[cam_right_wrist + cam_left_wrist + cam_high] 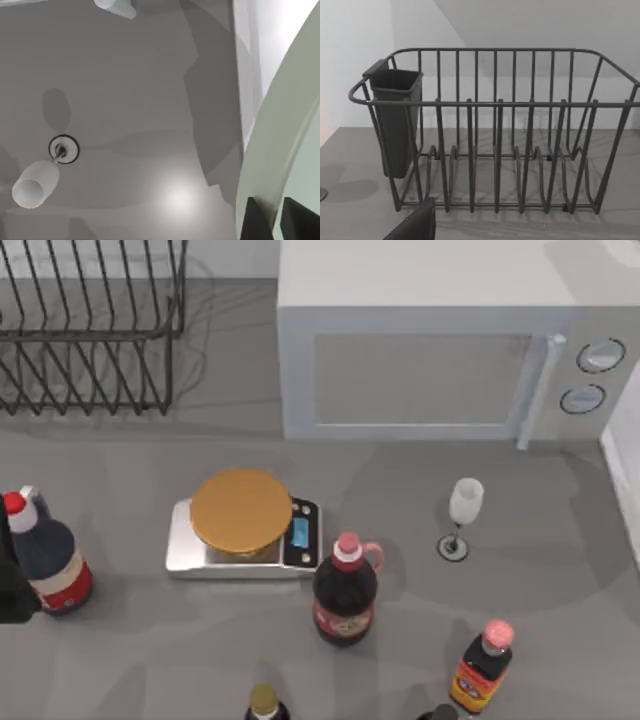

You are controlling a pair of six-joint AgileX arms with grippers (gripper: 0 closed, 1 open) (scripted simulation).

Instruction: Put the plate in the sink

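We are pinching the plate [280, 130] by its rim in our right pincer [272, 220]; it is standing steeply on edge above the counter [150, 100], beside the sink [245, 65] rim, wine glass [35, 185] nearby.

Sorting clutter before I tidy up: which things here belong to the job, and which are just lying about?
Job: plate, sink, right end effector gripping the plate's rim.
Lying about: microwave, kitchen scale, wine glass, dish rack, sauce bottles.

I cannot read any words or numbers. The bottle labels [343, 620] are too small to read.
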